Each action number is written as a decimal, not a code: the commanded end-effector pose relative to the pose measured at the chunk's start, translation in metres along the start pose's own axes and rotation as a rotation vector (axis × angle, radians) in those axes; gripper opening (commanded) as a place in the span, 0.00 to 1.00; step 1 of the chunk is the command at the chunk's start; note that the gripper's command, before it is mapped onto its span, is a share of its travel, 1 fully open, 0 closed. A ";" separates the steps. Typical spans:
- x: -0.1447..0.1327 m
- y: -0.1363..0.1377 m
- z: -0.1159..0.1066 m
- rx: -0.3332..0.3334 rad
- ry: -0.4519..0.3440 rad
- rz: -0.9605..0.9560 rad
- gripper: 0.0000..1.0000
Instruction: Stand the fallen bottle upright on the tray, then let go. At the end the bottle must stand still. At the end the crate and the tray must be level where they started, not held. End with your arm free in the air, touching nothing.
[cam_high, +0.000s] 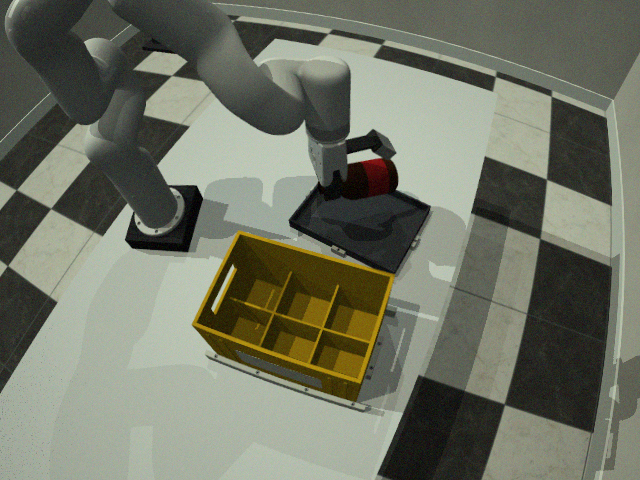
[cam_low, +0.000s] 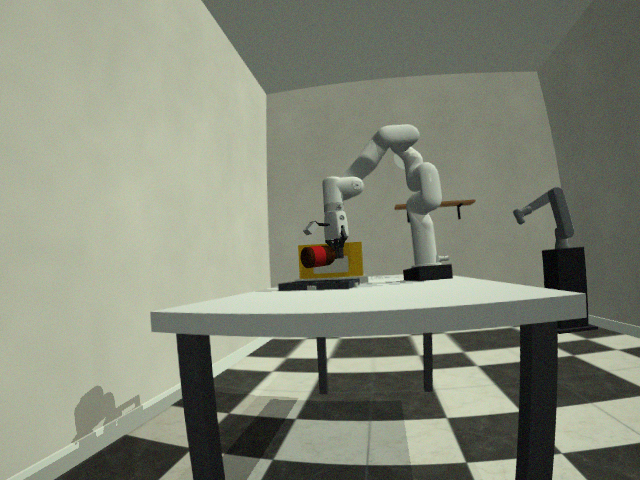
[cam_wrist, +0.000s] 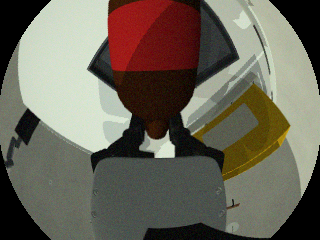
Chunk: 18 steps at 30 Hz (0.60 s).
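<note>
The bottle (cam_high: 371, 178) (cam_low: 316, 255) (cam_wrist: 155, 54) is dark brown with a red label. It hangs on its side in the air above the dark tray (cam_high: 383, 236) (cam_low: 316, 284) (cam_wrist: 215, 47). My gripper (cam_high: 330, 184) (cam_low: 337, 246) (cam_wrist: 156, 111) is shut on the bottle's neck, with the body pointing away from the arm. The tray lies flat on the white table (cam_high: 129, 320) (cam_low: 372, 304). The yellow crate (cam_high: 268, 338) (cam_low: 354, 258) (cam_wrist: 256, 130) with several compartments stands next to the tray, nearer the front.
The arm's black base (cam_high: 160, 219) (cam_low: 428, 271) sits left of the tray. A second small arm on a black pedestal (cam_low: 564, 268) stands off the table. A wooden shelf (cam_low: 434, 204) hangs on the far wall.
</note>
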<state>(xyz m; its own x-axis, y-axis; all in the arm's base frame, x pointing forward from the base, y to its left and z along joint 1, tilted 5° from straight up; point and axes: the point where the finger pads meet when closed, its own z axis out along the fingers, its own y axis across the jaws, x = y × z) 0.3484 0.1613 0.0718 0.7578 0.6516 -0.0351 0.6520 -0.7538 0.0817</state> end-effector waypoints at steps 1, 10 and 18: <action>0.001 0.000 -0.006 -0.001 0.003 0.000 0.00; 0.001 0.000 -0.022 -0.001 0.003 0.000 0.00; 0.001 0.000 -0.033 -0.001 0.003 0.000 0.00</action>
<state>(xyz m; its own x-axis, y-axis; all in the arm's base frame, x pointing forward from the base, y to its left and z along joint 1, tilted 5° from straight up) 0.3477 0.1638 0.1001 0.7578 0.6516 -0.0346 0.6520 -0.7538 0.0818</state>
